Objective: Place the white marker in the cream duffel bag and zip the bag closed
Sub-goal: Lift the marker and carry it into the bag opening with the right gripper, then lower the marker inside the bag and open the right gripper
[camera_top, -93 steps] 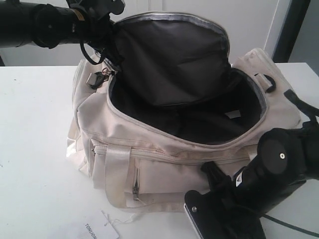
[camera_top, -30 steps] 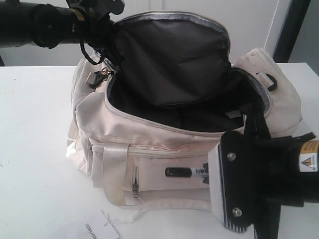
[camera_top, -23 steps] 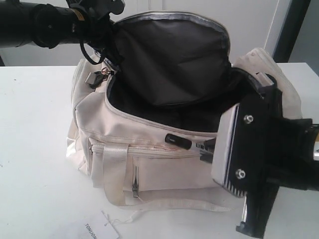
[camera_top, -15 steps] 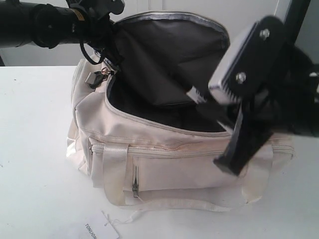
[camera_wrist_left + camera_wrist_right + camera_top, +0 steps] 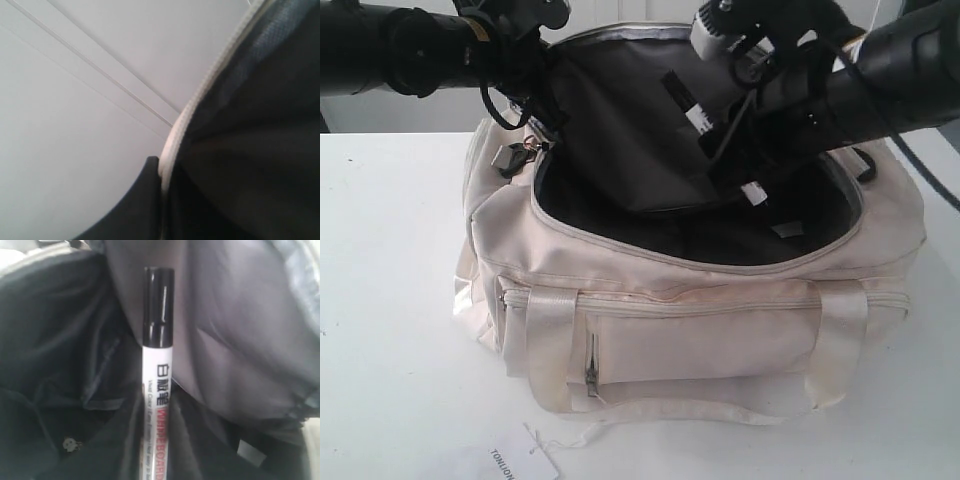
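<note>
The cream duffel bag [image 5: 700, 330] sits on the white table with its top unzipped and its dark-lined flap [image 5: 620, 130] held upright. My left gripper [image 5: 540, 70] [image 5: 162, 200] is shut on the flap's cream zip edge [image 5: 200, 95] at the back left corner. The right gripper [image 5: 720, 150] [image 5: 157, 445] hangs over the bag's open mouth, shut on the white marker [image 5: 695, 118] [image 5: 157, 375]. The marker's black cap [image 5: 159, 305] points at the raised flap, above the dark bag interior [image 5: 60, 365].
A white paper tag [image 5: 525, 462] with black letters lies on the table [image 5: 390, 300] in front of the bag. A metal zip pull [image 5: 525, 150] hangs at the bag's back left corner. A small white label [image 5: 785, 230] shows inside the bag. Webbing handles [image 5: 550, 350] cross the front pocket.
The right arm rose from the front of the bag and swung up over the opening, carrying the marker with it. The left gripper and the flap stayed put.
</note>
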### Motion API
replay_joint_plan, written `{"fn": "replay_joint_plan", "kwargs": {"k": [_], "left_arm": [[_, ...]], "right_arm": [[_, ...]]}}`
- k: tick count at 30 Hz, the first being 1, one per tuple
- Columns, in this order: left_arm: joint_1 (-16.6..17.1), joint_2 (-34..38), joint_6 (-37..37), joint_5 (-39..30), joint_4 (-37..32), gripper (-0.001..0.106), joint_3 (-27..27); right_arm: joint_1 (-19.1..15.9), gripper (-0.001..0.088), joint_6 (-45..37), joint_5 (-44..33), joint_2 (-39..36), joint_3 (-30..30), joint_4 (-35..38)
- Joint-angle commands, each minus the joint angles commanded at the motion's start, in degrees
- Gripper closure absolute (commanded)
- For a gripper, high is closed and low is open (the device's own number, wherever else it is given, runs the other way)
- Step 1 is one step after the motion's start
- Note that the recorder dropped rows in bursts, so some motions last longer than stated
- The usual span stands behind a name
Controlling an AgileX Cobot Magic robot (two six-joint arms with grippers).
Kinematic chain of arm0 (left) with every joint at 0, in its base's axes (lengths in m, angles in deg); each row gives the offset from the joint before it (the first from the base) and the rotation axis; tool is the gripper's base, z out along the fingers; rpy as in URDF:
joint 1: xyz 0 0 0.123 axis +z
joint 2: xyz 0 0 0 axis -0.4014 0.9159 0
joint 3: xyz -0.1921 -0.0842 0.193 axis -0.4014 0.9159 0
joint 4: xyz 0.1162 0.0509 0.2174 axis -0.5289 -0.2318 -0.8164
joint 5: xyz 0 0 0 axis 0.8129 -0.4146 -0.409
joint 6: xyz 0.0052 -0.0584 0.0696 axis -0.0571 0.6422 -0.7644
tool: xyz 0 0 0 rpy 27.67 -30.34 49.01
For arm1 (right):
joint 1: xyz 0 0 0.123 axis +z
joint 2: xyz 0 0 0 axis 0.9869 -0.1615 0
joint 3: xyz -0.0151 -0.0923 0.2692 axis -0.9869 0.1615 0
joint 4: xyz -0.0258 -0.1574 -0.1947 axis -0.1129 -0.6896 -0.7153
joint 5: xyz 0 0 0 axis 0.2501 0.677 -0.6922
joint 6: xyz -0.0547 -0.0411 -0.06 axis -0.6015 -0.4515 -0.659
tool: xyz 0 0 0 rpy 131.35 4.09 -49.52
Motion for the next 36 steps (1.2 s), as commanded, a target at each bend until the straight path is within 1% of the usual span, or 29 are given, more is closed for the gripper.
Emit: {"fn": "replay_joint_plan", "kwargs": {"k": [5,10,12,13,14,15,16,17,19,22,26,30,32,34,35,36], "left_arm": [[0.00,0.00,0.00,0.00,0.00,0.105,0.00],[0.00,0.00,0.00,0.00,0.00,0.105,0.00],[0.00,0.00,0.00,0.00,0.00,0.105,0.00],[0.00,0.00,0.00,0.00,0.00,0.105,0.00],[0.00,0.00,0.00,0.00,0.00,0.105,0.00],[0.00,0.00,0.00,0.00,0.00,0.105,0.00],[0.00,0.00,0.00,0.00,0.00,0.105,0.00],[0.00,0.00,0.00,0.00,0.00,0.105,0.00],[0.00,0.00,0.00,0.00,0.00,0.105,0.00],[0.00,0.00,0.00,0.00,0.00,0.105,0.00],[0.00,0.00,0.00,0.00,0.00,0.105,0.00],[0.00,0.00,0.00,0.00,0.00,0.105,0.00],[0.00,0.00,0.00,0.00,0.00,0.105,0.00],[0.00,0.00,0.00,0.00,0.00,0.105,0.00],[0.00,0.00,0.00,0.00,0.00,0.105,0.00],[0.00,0.00,0.00,0.00,0.00,0.105,0.00]], "right_arm": [[0.00,0.0868,-0.15,1.14,-3.65,0.00,-0.92],[0.00,0.0867,-0.15,2.28,-5.22,0.00,-0.92],[0.00,0.0806,-0.15,2.28,-5.23,0.00,-2.01],[0.00,0.0732,-0.15,2.15,-5.23,0.00,-2.01],[0.00,0.0688,-0.15,1.81,-5.23,0.00,-2.01],[0.00,0.0614,-0.15,1.45,-5.23,0.00,-2.01],[0.00,0.0579,-0.15,1.18,-5.23,0.00,-2.01],[0.00,0.0522,-0.15,0.60,-5.23,0.00,-2.01],[0.00,0.0480,-0.15,-0.55,-4.94,0.00,-2.01],[0.00,0.0479,0.09,-0.85,-3.46,0.00,-2.01],[0.00,0.0481,2.70,-1.88,-0.45,0.00,-1.90],[0.00,0.0496,2.70,-6.60,2.44,0.00,-1.90],[0.00,0.0586,2.70,-10.67,3.84,0.00,-1.90],[0.00,0.0665,2.70,-12.87,4.49,0.00,-1.90],[0.00,0.0751,2.70,-15.29,5.36,0.00,-1.90],[0.00,0.0797,2.70,-16.20,5.70,0.00,-1.90]]}}
